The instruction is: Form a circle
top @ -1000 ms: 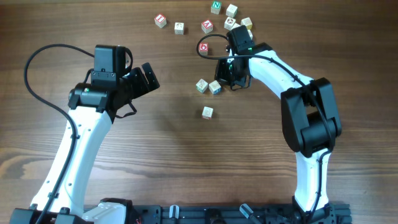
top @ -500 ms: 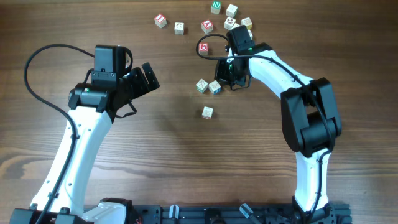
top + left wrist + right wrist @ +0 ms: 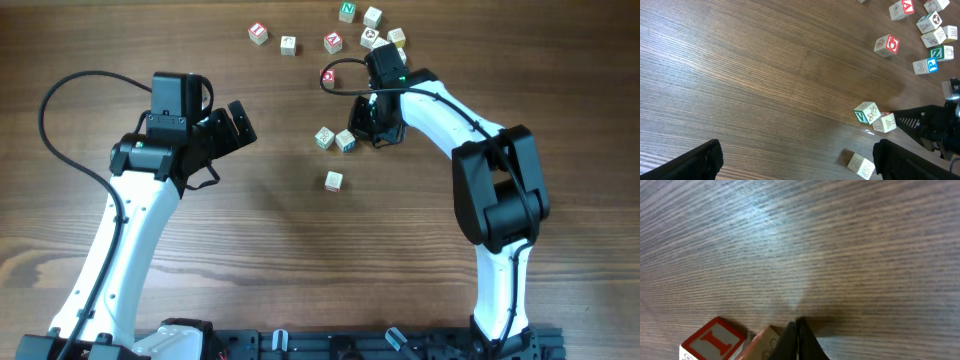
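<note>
**Overhead.** The right end effector (image 3: 358,132) is fully closed with nothing between its fingers. Its tip sits at the right side of a pair of blocks (image 3: 335,139) that touch one another mid-worktop (image 3: 250,240). A third block (image 3: 333,181) lies apart on the near side, so no circle is closed yet; I take this group as the start of it. The loose blocks (image 3: 350,30) are scattered along the far side. The left end effector (image 3: 232,126) hangs well to the left, fully open and empty.

I judge the step in hand to be a closed-tip nudge. I would push low and slowly through a block's middle, so it slides rather than spins. The third block should come up against both others without splitting the pair.

**Left wrist.** This view shows the pair (image 3: 876,117) from the left, with the right end effector's dark tip (image 3: 900,120) at the right-hand block. Whether it touches or stops just short I cannot tell, and overhead the arm masks that contact. The third block (image 3: 860,165) sits nearer.

**Right wrist.** Only this view shows the closed tip (image 3: 798,335) down at the worktop surface. A red-lettered block (image 3: 715,340) and a paler one beside it show at lower left; I cannot tell which blocks these are.
</note>
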You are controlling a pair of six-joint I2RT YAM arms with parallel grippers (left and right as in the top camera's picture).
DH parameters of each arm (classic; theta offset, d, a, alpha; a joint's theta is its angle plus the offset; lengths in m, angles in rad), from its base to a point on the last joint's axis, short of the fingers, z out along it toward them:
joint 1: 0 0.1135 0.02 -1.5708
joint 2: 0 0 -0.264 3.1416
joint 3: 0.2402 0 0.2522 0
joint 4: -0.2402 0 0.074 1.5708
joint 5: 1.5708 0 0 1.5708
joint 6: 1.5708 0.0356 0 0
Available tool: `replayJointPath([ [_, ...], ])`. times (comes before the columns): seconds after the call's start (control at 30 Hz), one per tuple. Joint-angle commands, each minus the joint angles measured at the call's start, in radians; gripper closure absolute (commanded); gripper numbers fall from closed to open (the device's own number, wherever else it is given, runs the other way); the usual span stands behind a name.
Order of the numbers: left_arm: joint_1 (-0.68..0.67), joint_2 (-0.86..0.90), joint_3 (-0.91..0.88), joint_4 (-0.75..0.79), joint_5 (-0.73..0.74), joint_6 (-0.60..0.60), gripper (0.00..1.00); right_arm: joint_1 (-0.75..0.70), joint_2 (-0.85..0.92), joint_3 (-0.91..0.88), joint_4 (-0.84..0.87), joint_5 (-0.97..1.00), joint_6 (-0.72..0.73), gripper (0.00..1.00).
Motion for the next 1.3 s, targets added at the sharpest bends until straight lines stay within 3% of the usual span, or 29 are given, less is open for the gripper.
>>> replayJointPath([
  [0.0,0.005,0.006,0.006,0.002,0.008,-0.008,0.00,0.006,0.015,-0.007,-0.025,0.026,0.034,0.95],
  [1.27,0.005,0.006,0.006,0.002,0.008,-0.008,0.00,0.006,0.015,-0.007,-0.058,-0.017,0.055,0.95],
])
